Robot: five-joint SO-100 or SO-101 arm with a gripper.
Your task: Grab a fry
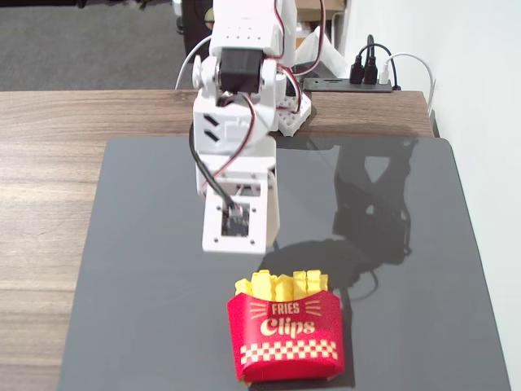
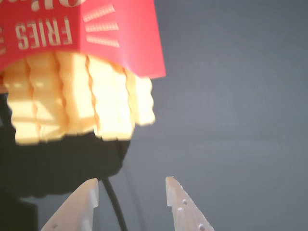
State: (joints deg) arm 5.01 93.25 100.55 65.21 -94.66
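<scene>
Several yellow crinkle-cut fries (image 1: pixel 282 285) stand upright in a red "Fries Clips" carton (image 1: pixel 286 338) at the near middle of the dark mat. In the wrist view the carton (image 2: pixel 120 33) is at the top left with the fries (image 2: pixel 82 98) pointing down toward my gripper (image 2: pixel 132 185). The gripper is open and empty, its fingertips (image 2: pixel 90 190) a short way from the fry ends and a little to their right. In the fixed view the arm's wrist (image 1: pixel 236 216) hangs just behind the carton and hides the fingers.
A dark grey mat (image 1: pixel 407 326) covers the wooden table (image 1: pixel 49 204). A power strip with plugs (image 1: pixel 358 81) lies behind the arm's base near the white wall. A thin dark shadow runs between the jaws in the wrist view.
</scene>
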